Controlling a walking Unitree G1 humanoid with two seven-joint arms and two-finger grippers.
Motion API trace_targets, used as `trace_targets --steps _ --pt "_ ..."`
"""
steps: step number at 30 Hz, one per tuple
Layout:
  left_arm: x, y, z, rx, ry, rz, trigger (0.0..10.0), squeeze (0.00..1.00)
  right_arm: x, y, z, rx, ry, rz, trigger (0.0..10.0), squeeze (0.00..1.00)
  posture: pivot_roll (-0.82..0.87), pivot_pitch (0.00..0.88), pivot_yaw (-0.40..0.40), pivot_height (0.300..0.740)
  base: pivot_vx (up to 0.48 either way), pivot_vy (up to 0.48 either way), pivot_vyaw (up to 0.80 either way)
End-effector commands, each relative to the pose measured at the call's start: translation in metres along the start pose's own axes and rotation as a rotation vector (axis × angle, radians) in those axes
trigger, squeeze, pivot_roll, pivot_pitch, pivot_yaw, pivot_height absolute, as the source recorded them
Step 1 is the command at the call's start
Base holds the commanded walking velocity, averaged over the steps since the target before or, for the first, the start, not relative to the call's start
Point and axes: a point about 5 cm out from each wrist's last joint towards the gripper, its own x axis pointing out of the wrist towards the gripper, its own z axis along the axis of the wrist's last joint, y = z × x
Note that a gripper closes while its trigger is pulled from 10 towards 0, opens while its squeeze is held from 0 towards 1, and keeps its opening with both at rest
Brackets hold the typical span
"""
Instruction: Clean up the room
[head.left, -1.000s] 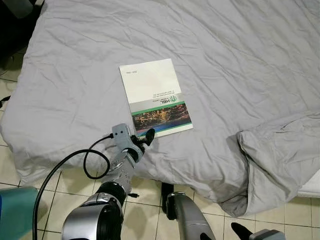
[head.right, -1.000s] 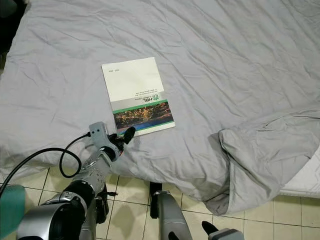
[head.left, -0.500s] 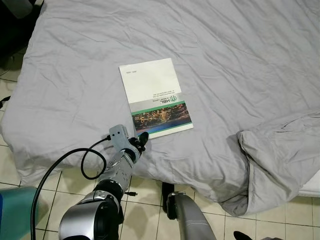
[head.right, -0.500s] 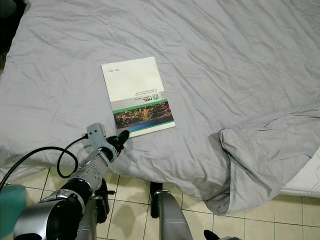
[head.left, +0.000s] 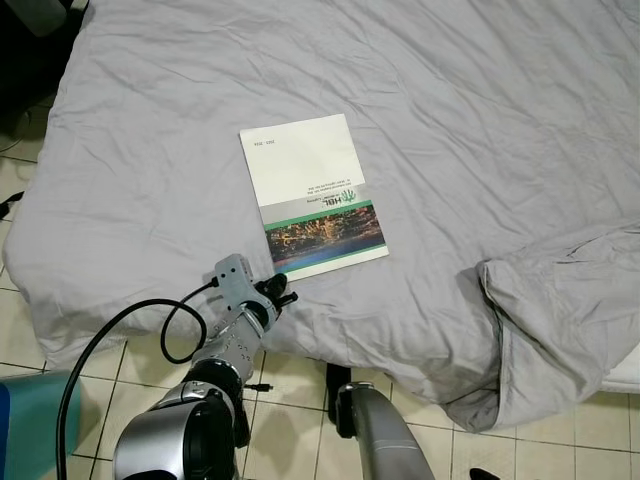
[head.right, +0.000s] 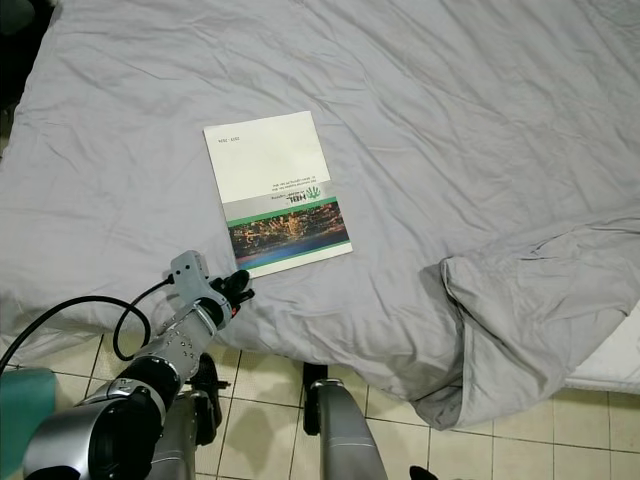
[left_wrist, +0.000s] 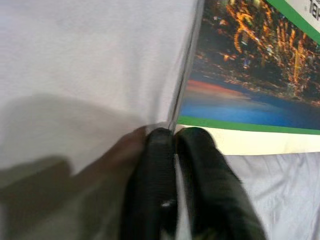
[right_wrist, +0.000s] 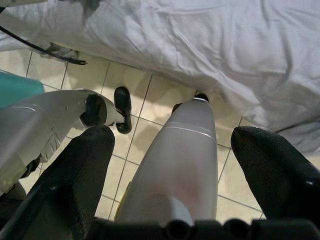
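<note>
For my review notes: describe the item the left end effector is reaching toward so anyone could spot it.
On the grey bedsheet, near the bed's front edge, lies a thin booklet, just beyond the left end effector. It is the only printed item there: white cover, green stripe, city-lights photo.

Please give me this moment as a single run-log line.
left gripper: shut, tips at near corner of booklet | booklet: flat on grey bedsheet, not lifted | right gripper: open, idle over tiled floor
</note>
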Motion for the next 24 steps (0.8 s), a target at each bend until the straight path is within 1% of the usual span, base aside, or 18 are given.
trace_targets --steps 1,2,4,5,7,8,9,12,13,14,15,16,17,18,20,21,22,24 --pt "-0.007 0.014 -0.022 -0.034 0.054 0.033 0.0 0.0 0.002 -0.002 -0.011 0.012 0.051 -0.021 10.0 0.0 -0.37 0.654 -0.095 0.74 0.0 0.0 0.0" --pt "-0.005 0.009 -0.007 0.002 -0.017 -0.033 0.0 0.0 0.009 -0.003 -0.01 0.011 0.028 -0.018 10.0 0.0 -0.34 0.619 -0.076 0.74 0.0 0.0 0.0" --pt "-0.005 0.008 -0.002 0.01 -0.038 -0.053 0.0 0.0 0.012 -0.004 -0.009 0.011 0.021 -0.017 10.0 0.0 -0.34 0.619 -0.076 0.74 0.0 0.0 0.0" --pt "-0.005 0.007 0.005 0.05 -0.071 -0.087 0.0 0.0 0.018 -0.005 -0.009 0.011 0.005 -0.016 10.0 0.0 -0.31 0.581 -0.056 0.74 0.0 0.0 0.0" --pt "-0.005 0.003 0.016 0.112 -0.121 -0.145 0.0 0.0 0.028 -0.009 -0.007 0.011 -0.02 -0.018 10.0 0.0 -0.29 0.549 -0.041 0.74 0.0 0.0 0.0" --pt "-0.006 -0.001 0.023 0.175 -0.148 -0.184 0.0 0.0 0.035 -0.012 -0.006 0.011 -0.038 -0.022 10.0 0.0 -0.27 0.533 -0.032 0.74 0.0 0.0 0.0" --pt "-0.006 -0.001 0.023 0.175 -0.148 -0.184 0.0 0.0 0.035 -0.012 -0.006 0.011 -0.038 -0.022 10.0 0.0 -0.27 0.533 -0.032 0.74 0.0 0.0 0.0" --pt "-0.008 -0.007 0.044 0.259 -0.224 -0.262 0.0 0.0 0.054 -0.02 -0.001 0.007 -0.083 -0.035 10.0 0.0 -0.22 0.486 -0.003 0.74 0.0 0.0 0.0" --pt "-0.011 -0.009 0.049 0.313 -0.236 -0.297 0.0 0.0 0.063 -0.022 0.002 0.005 -0.105 -0.036 10.0 0.0 -0.2 0.466 0.008 0.74 0.0 0.0 0.0" --pt "-0.011 -0.009 0.049 0.313 -0.236 -0.297 0.0 0.0 0.063 -0.022 0.002 0.005 -0.105 -0.036 10.0 0.0 -0.2 0.466 0.008 0.74 0.0 0.0 0.0" --pt "-0.011 -0.01 0.049 0.339 -0.234 -0.309 0.0 0.0 0.066 -0.023 0.002 0.004 -0.11 -0.035 10.0 0.0 -0.2 0.466 0.008 0.74 0.0 0.0 0.0" --pt "-0.013 -0.009 0.047 0.399 -0.228 -0.314 0.0 0.0 0.071 -0.023 0.004 0.002 -0.122 -0.035 10.0 0.0 -0.2 0.457 0.016 0.74 0.0 0.0 0.0" --pt "-0.013 -0.009 0.047 0.399 -0.228 -0.314 0.0 0.0 0.071 -0.023 0.004 0.002 -0.122 -0.035 10.0 0.0 -0.2 0.457 0.016 0.74 0.0 0.0 0.0" --pt "-0.014 -0.008 0.044 0.471 -0.217 -0.302 0.0 0.0 0.073 -0.024 0.005 0.003 -0.128 -0.037 10.0 0.0 -0.19 0.453 0.018 0.74 0.0 0.0 0.0" --pt "-0.015 -0.004 0.035 0.773 -0.187 -0.224 0.0 0.0 0.077 -0.022 0.01 0.012 -0.156 -0.035 10.0 0.0 -0.19 0.457 0.015 0.74 0.0 0.0 0.0" --pt "-0.015 -0.002 0.032 0.882 -0.181 -0.194 3.4 0.0 0.078 -0.021 0.012 0.015 -0.169 -0.031 10.0 0.0 -0.2 0.47 0.015 0.74 0.0 0.0 0.0" --pt "-0.016 0.001 0.032 0.931 -0.183 -0.168 10.0 1.0 0.08 -0.018 0.013 0.017 -0.177 -0.026 10.0 0.0 -0.2 0.484 0.014 0.74 0.0 0.0 0.0" --pt "-0.015 0.005 0.034 0.933 -0.18 -0.145 10.0 1.0 0.082 -0.017 0.013 0.017 -0.179 -0.023 10.0 0.0 -0.2 0.492 0.012 0.74 0.0 0.0 0.0"
